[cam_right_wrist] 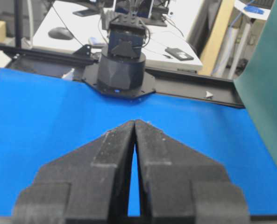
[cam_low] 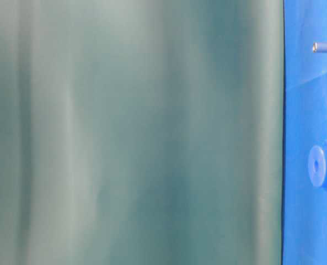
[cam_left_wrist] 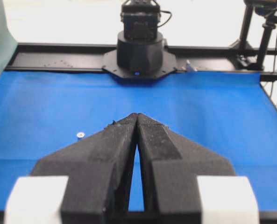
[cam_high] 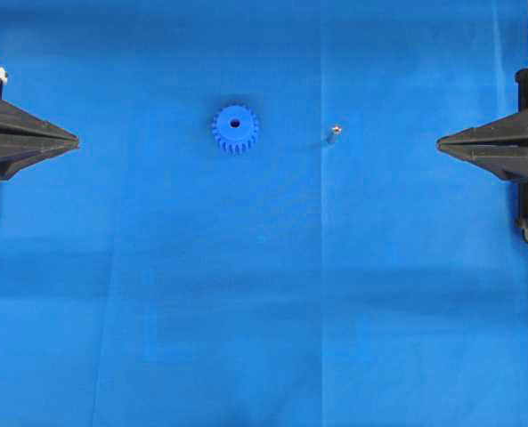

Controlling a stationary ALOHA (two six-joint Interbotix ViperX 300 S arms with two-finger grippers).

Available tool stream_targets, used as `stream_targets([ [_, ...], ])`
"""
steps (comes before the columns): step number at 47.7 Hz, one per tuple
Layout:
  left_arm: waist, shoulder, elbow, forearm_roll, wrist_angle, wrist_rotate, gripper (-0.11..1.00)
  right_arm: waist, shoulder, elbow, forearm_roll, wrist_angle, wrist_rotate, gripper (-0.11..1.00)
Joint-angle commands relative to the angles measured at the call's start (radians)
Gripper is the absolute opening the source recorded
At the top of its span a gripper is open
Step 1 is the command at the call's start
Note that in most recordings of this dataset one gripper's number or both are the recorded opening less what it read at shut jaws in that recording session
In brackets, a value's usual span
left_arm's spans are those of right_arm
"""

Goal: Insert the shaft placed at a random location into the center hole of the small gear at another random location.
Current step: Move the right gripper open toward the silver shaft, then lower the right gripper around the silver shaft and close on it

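Nothing of the task is done yet, going by how things lie. The small gear (cam_high: 235,128) rests flat on the blue-covered bench (cam_high: 264,311), hub up, left of the middle line in the overhead view, and its center hole (cam_high: 235,124) shows dark and unfilled. The shaft (cam_high: 334,132) stands apart from it to the right, seen from above as a small shiny dot with a short shadow trailing toward lower left; it appears to be standing on end, though at this size that is a judgement. In the sideways table-level view the shaft (cam_low: 323,47) reads as a thin grey rod and the gear (cam_low: 324,164) sits well apart from it, both on the blue cover beside a green backdrop (cam_low: 135,132) that fills most of that frame. The left hand (cam_high: 75,140) is parked at the left edge, fingertips pressed together, nothing between them; its own camera shows the two black fingers (cam_left_wrist: 119,149) meeting at the tips, with the shaft (cam_left_wrist: 80,135) a pale dot off to the left ahead. The right hand (cam_high: 440,142) is parked at the right edge, likewise closed tip to tip and holding nothing, as its wrist view (cam_right_wrist: 135,122) confirms. Both hands are well clear of the parts. All steps remain: open a hand, pick up the shaft, carry it over the gear, line it up with the hole and press it in. The shaft lies nearer the right hand, which seems the likelier one to fetch it.
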Motion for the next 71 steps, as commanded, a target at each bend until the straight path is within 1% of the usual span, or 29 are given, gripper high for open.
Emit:
stream_targets([
  [1, -0.003, 0.003, -0.02, 0.0, -0.005, -0.011, 0.0, -0.006, 0.005, -0.02, -0.005, -0.002, -0.011, 0.0],
  [6, -0.003, -0.002, -0.02, 0.0, -0.003, -0.011, 0.0, -0.021, 0.008, -0.026, -0.005, 0.003, -0.011, -0.05],
  [16, -0.003, -0.003, -0.018, 0.0, -0.003, -0.009, 0.0, -0.055, 0.052, -0.018, -0.005, -0.011, -0.012, -0.06],
  [22, -0.003, -0.003, -0.017, 0.0, -0.003, -0.011, 0.0, -0.092, 0.114, -0.008, 0.002, -0.055, -0.006, -0.05],
  [25, -0.003, -0.003, -0.015, 0.0, -0.003, -0.011, 0.0, -0.107, 0.153, -0.003, 0.006, -0.071, -0.005, -0.02],
  [27, -0.003, -0.003, -0.015, 0.0, -0.003, -0.011, 0.0, -0.12, 0.195, 0.0, 0.018, -0.086, -0.005, 0.01],
  [30, -0.003, -0.003, -0.015, 0.0, -0.003, -0.011, 0.0, -0.133, 0.256, 0.005, 0.037, -0.112, -0.005, 0.1],
  [33, -0.003, -0.003, -0.015, 0.0, -0.003, -0.011, 0.0, -0.144, 0.325, 0.008, 0.06, -0.149, -0.005, 0.24],
  [35, -0.003, -0.003, -0.015, 0.0, -0.003, -0.011, 0.0, -0.149, 0.376, 0.009, 0.072, -0.178, -0.005, 0.35],
  [42, -0.003, -0.003, -0.014, 0.0, -0.003, -0.011, 0.0, -0.155, 0.586, 0.002, 0.109, -0.27, -0.005, 0.79],
  [43, -0.003, -0.003, -0.012, -0.002, -0.003, -0.011, 0.0, -0.155, 0.612, -0.002, 0.114, -0.287, -0.005, 0.83],
  [44, -0.003, -0.003, -0.014, 0.0, -0.003, -0.011, 0.0, -0.155, 0.64, -0.003, 0.12, -0.304, -0.005, 0.84],
  [50, -0.003, -0.005, -0.014, 0.0, -0.005, -0.011, 0.0, -0.155, 0.793, -0.025, 0.163, -0.399, -0.005, 0.75],
  [57, -0.003, -0.005, -0.011, 0.0, -0.003, -0.011, 0.0, -0.16, 0.92, -0.055, 0.201, -0.443, -0.005, 0.75],
  [64, -0.003, -0.006, -0.008, 0.0, -0.003, -0.011, 0.0, -0.169, 0.989, -0.074, 0.23, -0.457, -0.005, 0.75],
  [71, -0.003, -0.006, -0.003, 0.0, -0.003, -0.011, 0.0, -0.173, 1.008, -0.075, 0.241, -0.465, -0.005, 0.74],
])
